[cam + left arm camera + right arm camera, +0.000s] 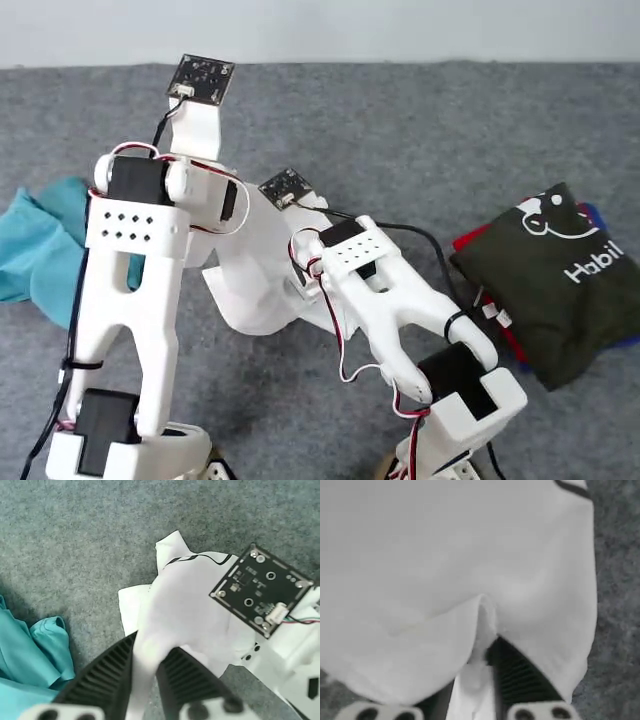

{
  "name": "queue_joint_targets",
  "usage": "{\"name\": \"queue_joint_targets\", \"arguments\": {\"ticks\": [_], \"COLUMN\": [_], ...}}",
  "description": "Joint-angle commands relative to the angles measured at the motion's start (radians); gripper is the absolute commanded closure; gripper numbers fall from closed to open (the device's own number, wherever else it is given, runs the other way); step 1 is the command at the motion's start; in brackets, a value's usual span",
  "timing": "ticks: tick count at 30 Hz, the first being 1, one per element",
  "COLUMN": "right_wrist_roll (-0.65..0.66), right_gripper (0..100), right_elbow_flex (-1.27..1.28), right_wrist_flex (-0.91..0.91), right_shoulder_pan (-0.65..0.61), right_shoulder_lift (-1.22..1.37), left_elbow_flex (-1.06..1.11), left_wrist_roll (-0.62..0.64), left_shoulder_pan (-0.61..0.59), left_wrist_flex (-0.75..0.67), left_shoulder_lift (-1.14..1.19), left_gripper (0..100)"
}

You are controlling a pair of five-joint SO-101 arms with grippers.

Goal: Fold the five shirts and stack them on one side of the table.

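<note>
Grey desk (pixel 420 110). White shirt (pixel 250 300) lies bunched mid-desk under both arms. Folded dark shirt (pixel 545 285) is well apart on the white shirt's right, crumpled teal shirt (pixel 40 250) near its left. Left jaws and right jaws each pinch a white shirt fold.

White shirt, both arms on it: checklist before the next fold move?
1. Left gripper pinching the white shirt with black trim: ok, cloth runs between its fingers.
2. Right gripper pinching it: ok.
3. White shirt lying flat: not ok, bunched between the arms.
4. Crumpled teal shirt apart from the white one: ok, grey felt tabletop shows between them.
5. Folded stack, dark shirt with white print on top, at the table's side: ok.
6. Hem edges aligned: cannot tell.
</note>
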Motion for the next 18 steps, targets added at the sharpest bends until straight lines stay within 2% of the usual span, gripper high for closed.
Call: {"name": "queue_joint_targets", "arguments": {"ticks": [1, 6, 11, 18], "right_wrist_roll": [0.014, 0.014, 0.014, 0.017], "right_gripper": [98.2, 98.8, 98.8, 98.9], "right_elbow_flex": [-0.008, -0.017, -0.121, -0.374], "right_wrist_flex": [-0.005, 0.016, 0.191, 0.433], "right_shoulder_pan": [0.013, 0.013, 0.041, 0.269], "right_shoulder_lift": [-0.007, -0.012, -0.125, -0.437], "left_elbow_flex": [-0.019, -0.019, -0.019, -0.019], "left_wrist_roll": [-0.005, -0.005, -0.005, -0.005], "left_shoulder_pan": [0.005, 0.005, 0.005, -0.002], "left_wrist_flex": [-0.003, -0.003, -0.003, -0.003], "left_shoulder_lift": [-0.025, -0.025, -0.031, -0.032], "left_gripper": [99, 99, 99, 99]}}
